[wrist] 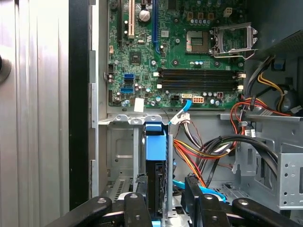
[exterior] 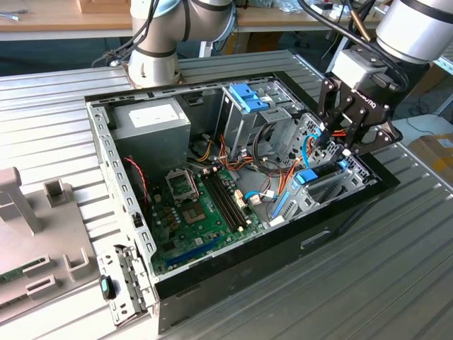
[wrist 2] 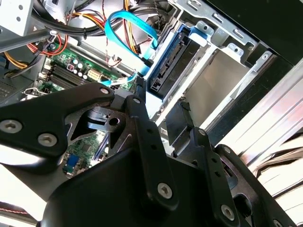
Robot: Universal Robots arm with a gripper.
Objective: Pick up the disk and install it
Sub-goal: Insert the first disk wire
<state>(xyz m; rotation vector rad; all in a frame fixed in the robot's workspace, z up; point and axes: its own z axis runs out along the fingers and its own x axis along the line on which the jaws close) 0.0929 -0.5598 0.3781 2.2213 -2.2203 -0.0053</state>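
The disk (exterior: 306,176) (wrist: 156,172), light-blue rails on a dark body, stands on edge in the metal drive bay (wrist: 118,156) of the open computer case (exterior: 107,166), at the right middle of the exterior view. My jaws are apart and hang just over it, with a black finger (wrist: 194,201) on either side; I cannot tell whether they touch it. Beside the bay lie the green motherboard (exterior: 198,209) and a blue cable (wrist 2: 130,21). The case sits on a ribbed grey surface (exterior: 396,276).
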